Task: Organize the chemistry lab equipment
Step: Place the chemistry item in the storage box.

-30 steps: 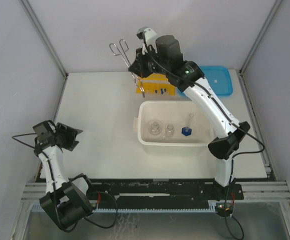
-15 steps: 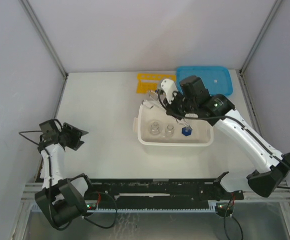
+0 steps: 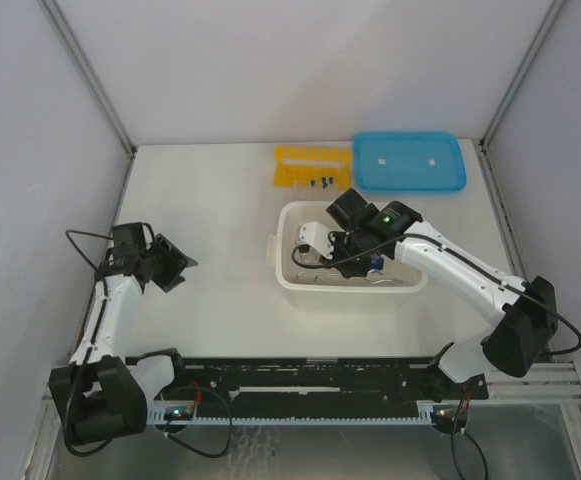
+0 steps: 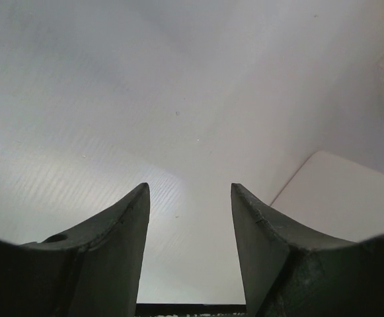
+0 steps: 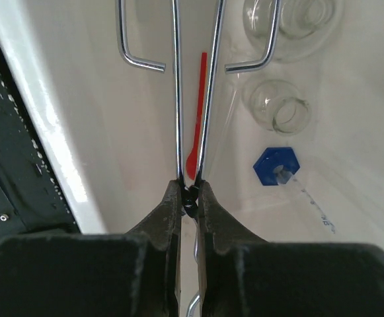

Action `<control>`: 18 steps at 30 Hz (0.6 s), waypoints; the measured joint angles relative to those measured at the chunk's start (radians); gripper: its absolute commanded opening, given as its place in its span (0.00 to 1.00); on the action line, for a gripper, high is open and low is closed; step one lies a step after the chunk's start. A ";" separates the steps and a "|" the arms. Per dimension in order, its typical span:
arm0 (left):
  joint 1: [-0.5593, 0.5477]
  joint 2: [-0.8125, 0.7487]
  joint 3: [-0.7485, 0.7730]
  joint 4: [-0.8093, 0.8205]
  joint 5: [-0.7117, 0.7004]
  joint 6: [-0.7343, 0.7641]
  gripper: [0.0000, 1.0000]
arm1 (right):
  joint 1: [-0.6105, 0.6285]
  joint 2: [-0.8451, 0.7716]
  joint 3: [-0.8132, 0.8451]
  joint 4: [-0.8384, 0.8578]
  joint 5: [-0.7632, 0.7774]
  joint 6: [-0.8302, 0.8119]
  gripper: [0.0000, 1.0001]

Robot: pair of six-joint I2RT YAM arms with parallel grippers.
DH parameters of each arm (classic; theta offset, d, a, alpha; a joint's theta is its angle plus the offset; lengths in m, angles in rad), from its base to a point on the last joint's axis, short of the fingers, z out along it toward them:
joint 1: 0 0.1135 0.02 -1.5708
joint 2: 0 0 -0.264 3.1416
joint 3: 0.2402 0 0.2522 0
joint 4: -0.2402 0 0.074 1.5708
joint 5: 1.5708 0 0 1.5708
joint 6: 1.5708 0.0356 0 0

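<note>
From above, the right hand (image 3: 320, 252) hung low inside the tub (image 3: 288, 275), reaching in from the right, while the left hand (image 3: 175, 265) sat well off at the bench's (image 3: 220, 200) left side. The rack (image 3: 313, 168) stood at the far edge beside the lid (image 3: 410, 162). The right arm was by far the nearer to everything.

Left wrist: fingers (image 4: 112, 231) apart, nothing between them, bare bench top ahead, the tub's edge at the right.

Right wrist: the fingers (image 5: 168, 211) were pinched together on the tongs (image 5: 192, 99), whose long axis ran straight out from the hand along the tub floor. A red stick (image 5: 198, 112) lay under them, parallel. To the right lay two glass vessels (image 5: 277, 105) and a blue-based piece (image 5: 275, 165). Letting go there looked like the next call.
</note>
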 measured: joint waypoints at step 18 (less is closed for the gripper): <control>-0.319 0.171 0.140 0.012 -0.206 0.002 0.55 | -0.080 0.061 -0.085 0.069 -0.049 -0.032 0.00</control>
